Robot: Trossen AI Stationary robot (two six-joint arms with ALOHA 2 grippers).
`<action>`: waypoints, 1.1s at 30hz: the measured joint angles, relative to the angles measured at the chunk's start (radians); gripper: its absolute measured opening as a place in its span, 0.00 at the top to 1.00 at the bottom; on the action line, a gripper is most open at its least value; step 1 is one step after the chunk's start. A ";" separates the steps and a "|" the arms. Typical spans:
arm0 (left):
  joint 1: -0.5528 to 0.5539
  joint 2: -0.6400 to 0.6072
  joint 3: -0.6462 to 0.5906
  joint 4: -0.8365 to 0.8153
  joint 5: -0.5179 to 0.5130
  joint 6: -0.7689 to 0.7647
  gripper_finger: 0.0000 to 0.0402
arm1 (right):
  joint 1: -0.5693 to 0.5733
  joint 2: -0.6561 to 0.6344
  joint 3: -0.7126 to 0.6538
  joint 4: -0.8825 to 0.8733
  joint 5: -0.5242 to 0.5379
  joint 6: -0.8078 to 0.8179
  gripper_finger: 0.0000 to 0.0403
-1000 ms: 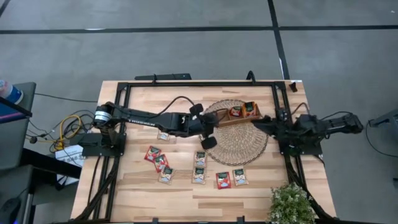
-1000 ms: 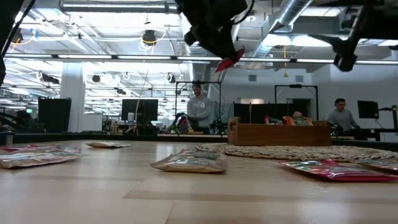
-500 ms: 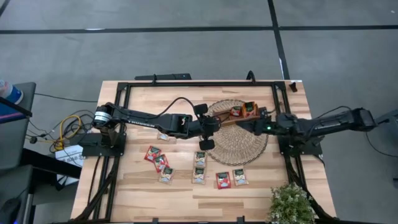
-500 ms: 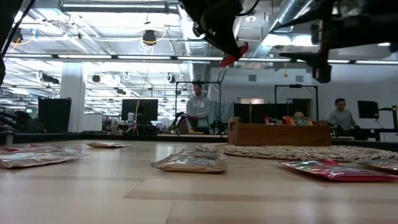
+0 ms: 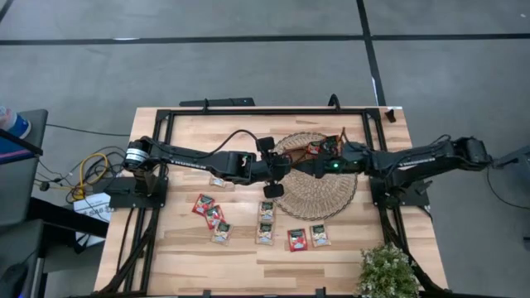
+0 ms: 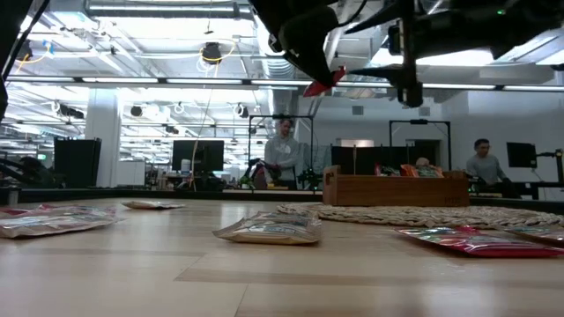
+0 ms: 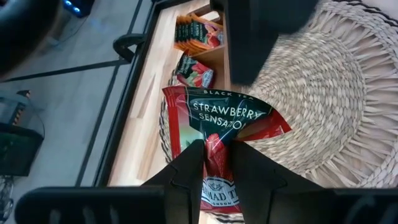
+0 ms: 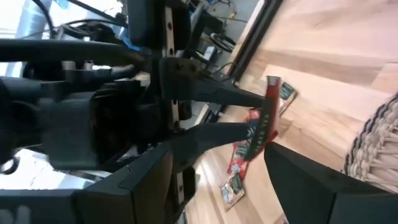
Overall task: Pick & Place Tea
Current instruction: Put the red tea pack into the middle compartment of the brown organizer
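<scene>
A red tea sachet (image 7: pixel 217 121) printed "Strawberry Sensation" sits in my left gripper (image 7: pixel 217 158), which is shut on it in the air over the left rim of the wicker mat (image 5: pixel 319 194). The low view shows this red sachet (image 6: pixel 324 83) high above the table. My right gripper (image 8: pixel 221 162) is open and faces the left gripper from the table's right; its fingers stand on either side of the sachet's (image 8: pixel 269 115) free end without touching it. Several more sachets (image 5: pixel 267 211) lie flat on the table. Others stand in the wooden tray (image 7: pixel 198 38). My left gripper pinches the red sachet between its two fingers (image 7: pixel 189 165) at the edge nearest the wrist (image 7: pixel 214 152), coming from the table's left. The sachet is lifted clear and sticks out beyond the fingertips, with its free corner (image 7: pixel 273 127) creased.
The wooden tray (image 5: pixel 319 147) stands on the mat's far part, mostly under my right arm. Red and pale sachets (image 5: pixel 214 217) lie scattered on the near half of the table. A potted plant (image 5: pixel 387 271) stands at the near right corner. People show in the room behind (image 6: pixel 284 151).
My right arm has reached out toward the table's left, across the mat and the tray, until its open gripper faces the left gripper and the red sachet. The left gripper has kept the sachet raised and barely moved.
</scene>
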 joint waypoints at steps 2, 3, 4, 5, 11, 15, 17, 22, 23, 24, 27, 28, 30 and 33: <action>0.000 0.000 0.000 0.000 0.000 0.000 0.82 | 0.000 0.032 0.017 -0.007 -0.001 0.000 0.38; 0.000 0.000 0.000 0.000 0.000 0.000 0.82 | 0.000 0.048 0.024 -0.007 -0.001 0.000 0.38; -0.001 0.000 0.000 0.000 0.000 0.000 0.82 | 0.000 0.065 0.032 -0.006 -0.001 0.000 0.38; -0.002 0.000 0.000 -0.002 0.000 0.000 0.82 | 0.000 0.077 0.036 -0.005 -0.001 0.000 0.38; -0.004 0.000 0.000 -0.009 -0.016 -0.002 0.82 | -0.001 0.105 0.043 -0.007 0.000 -0.001 0.38; -0.008 0.000 0.000 -0.011 -0.016 -0.013 0.82 | -0.016 0.103 0.043 -0.006 0.001 -0.008 0.42; -0.012 0.000 0.000 -0.011 -0.016 -0.023 0.82 | -0.026 0.103 0.043 -0.007 0.001 -0.018 0.46; -0.018 0.000 0.000 -0.011 -0.016 -0.038 0.82 | -0.042 0.103 0.043 -0.003 0.001 -0.035 0.60; -0.018 0.000 0.000 -0.011 -0.016 -0.041 0.82 | -0.045 0.103 0.043 -0.003 0.000 -0.036 0.63; -0.018 0.000 0.000 -0.011 -0.016 -0.043 0.82 | -0.046 0.103 0.043 -0.003 -0.003 -0.036 0.65; -0.017 0.000 0.000 -0.011 -0.016 -0.045 0.82 | -0.046 0.103 0.043 -0.003 -0.020 -0.037 0.71; -0.017 0.000 0.000 -0.011 -0.016 -0.045 0.82 | -0.046 0.103 0.043 -0.003 -0.022 -0.037 0.73; -0.017 0.000 0.000 -0.011 -0.016 -0.045 0.82 | -0.046 0.103 0.043 -0.004 -0.023 -0.039 0.75; -0.017 0.000 0.000 -0.011 -0.016 -0.045 0.82 | -0.046 0.103 0.043 -0.004 -0.023 -0.052 0.77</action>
